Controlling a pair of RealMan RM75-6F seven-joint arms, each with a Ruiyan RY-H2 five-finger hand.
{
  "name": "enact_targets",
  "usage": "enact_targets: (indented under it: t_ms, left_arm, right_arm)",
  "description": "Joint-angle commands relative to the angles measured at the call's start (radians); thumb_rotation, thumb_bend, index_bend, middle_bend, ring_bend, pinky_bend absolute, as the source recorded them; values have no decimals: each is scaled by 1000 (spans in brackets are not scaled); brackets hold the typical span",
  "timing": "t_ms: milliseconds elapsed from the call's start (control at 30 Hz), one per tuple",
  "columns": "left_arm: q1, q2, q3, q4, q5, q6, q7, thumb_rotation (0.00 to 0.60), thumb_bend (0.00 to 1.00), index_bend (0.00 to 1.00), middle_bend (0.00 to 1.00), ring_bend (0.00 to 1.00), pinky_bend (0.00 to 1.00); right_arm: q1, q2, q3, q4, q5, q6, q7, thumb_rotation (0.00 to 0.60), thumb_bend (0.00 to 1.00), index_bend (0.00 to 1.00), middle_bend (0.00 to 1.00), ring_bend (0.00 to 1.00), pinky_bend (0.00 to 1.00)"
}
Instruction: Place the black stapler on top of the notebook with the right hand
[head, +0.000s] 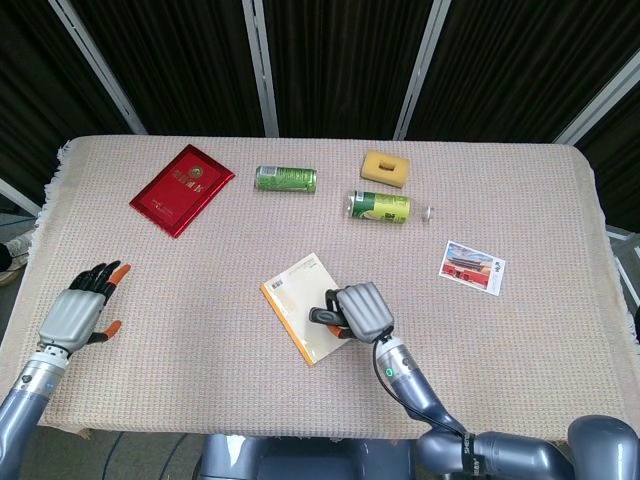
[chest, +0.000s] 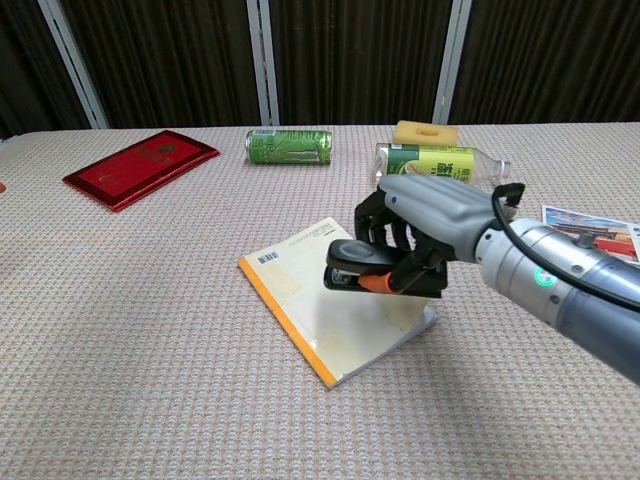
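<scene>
My right hand (head: 361, 311) (chest: 425, 222) grips the black stapler (chest: 355, 266) (head: 322, 317) and holds it just above the right part of the notebook (head: 303, 302) (chest: 320, 291), a cream-covered book with an orange spine lying flat mid-table. The stapler's nose points left, and whether it touches the cover I cannot tell. My left hand (head: 80, 312) rests at the table's near left edge, fingers spread, holding nothing; only an orange fingertip shows in the chest view.
A red booklet (head: 182, 188) lies at the far left. A green can (head: 286, 179), a green-labelled bottle (head: 382, 207) and a yellow sponge (head: 386, 167) lie at the back. A postcard (head: 472, 266) lies to the right.
</scene>
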Motion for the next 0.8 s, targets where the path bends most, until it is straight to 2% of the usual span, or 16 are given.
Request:
enact_targets:
  t_ms: [33,300,600,733,800]
  left_arm:
    - [-2,1,-1,4,-2,-5,-7,600,311,0,0,0,117]
    - [-2,9,1,9,2,-5,-34,600,312,0,0,0,117]
    - [-4,10,0,18,-2,-11,-45,600,310,0,0,0,117]
    - [-4,9,2,16,2,-10,-44,600,312,0,0,0,117]
    - [-4,9,3,14,5,-8,-44,600,313,0,0,0,117]
  right_arm:
    - [32,-46,15,45,34,-27,2,600,260,697,657,626,722]
    - [88,-117,40,147,97,-72,2,600,259,697,657,626,722]
    - [118,-145,43,198,112,-84,16,600,260,677,647,618,722]
    - [115,-149,37,206,105,-61,21,600,256,566,568,576,713]
    - [110,-147,35,203,97,-50,39,600,255,404,470,512,657]
